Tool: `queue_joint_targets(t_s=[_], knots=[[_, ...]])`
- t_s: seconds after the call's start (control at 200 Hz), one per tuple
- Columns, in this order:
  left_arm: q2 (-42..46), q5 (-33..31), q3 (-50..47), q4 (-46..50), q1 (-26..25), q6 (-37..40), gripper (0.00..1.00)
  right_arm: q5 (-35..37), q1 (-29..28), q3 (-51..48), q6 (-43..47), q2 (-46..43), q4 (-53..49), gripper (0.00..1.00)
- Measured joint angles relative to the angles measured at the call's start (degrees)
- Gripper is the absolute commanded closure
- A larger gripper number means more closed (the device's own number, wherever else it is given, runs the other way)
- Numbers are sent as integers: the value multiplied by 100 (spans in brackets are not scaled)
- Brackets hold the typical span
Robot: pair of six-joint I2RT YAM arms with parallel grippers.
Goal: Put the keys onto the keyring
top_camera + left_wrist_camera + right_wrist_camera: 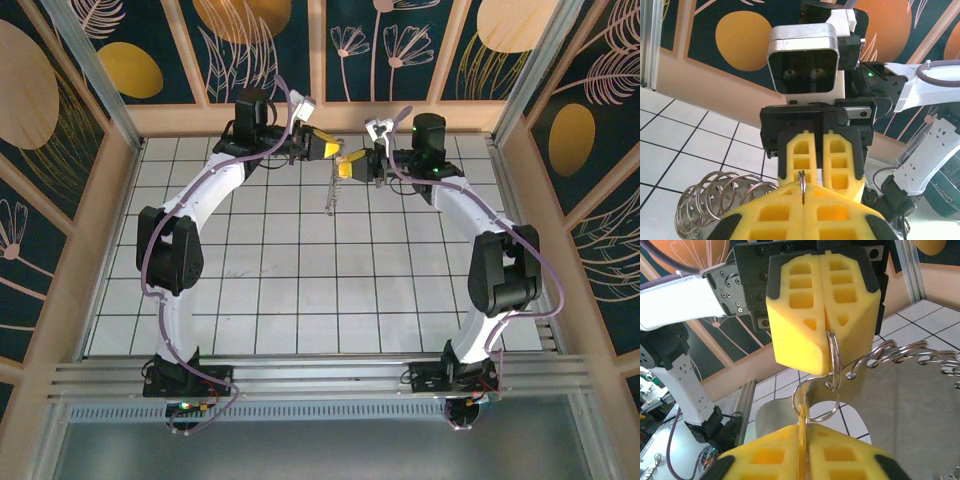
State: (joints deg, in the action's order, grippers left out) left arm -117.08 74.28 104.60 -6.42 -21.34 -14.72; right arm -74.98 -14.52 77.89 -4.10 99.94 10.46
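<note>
My left gripper (803,194) is shut on the keyring (801,184), a silver split ring standing edge-on between its yellow fingers. The right wrist view shows that keyring (834,360) hanging from the left fingers (805,315). My right gripper (804,436) faces it tip to tip and is shut on a thin yellow-edged key (802,421) seen edge-on, with a second silver loop (826,415) linked at the keyring. Both grippers, left (326,148) and right (348,168), meet above the far middle of the table. A flat metal plate with a row of rings (330,200) dangles below them.
Several more silver rings (715,200) run along the edge of the flat metal plate beside the left fingers, and that plate looms large in the right wrist view. The white tiled table (300,290) lies below, with a wooden wall (330,118) just behind the grippers.
</note>
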Motion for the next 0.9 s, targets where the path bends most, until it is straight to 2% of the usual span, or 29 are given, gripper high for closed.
queue_joint_targets(t_s=[0.025, 0.36, 0.631, 0.901], knots=[[0, -13, 0, 0, 0, 0, 100, 4, 0, -2, -7, 0, -15, 100], [208, -372, -356, -321, -52, -223, 100, 155, 0, -203, -2, -44, 68, 100], [411, -693, -807, -824, -70, -603, 100, 474, -44, -621, -675, -142, 981, 100], [610, -1047, -1451, -1858, -68, -1314, 100, 940, -240, -894, -1325, -142, 1742, 100]])
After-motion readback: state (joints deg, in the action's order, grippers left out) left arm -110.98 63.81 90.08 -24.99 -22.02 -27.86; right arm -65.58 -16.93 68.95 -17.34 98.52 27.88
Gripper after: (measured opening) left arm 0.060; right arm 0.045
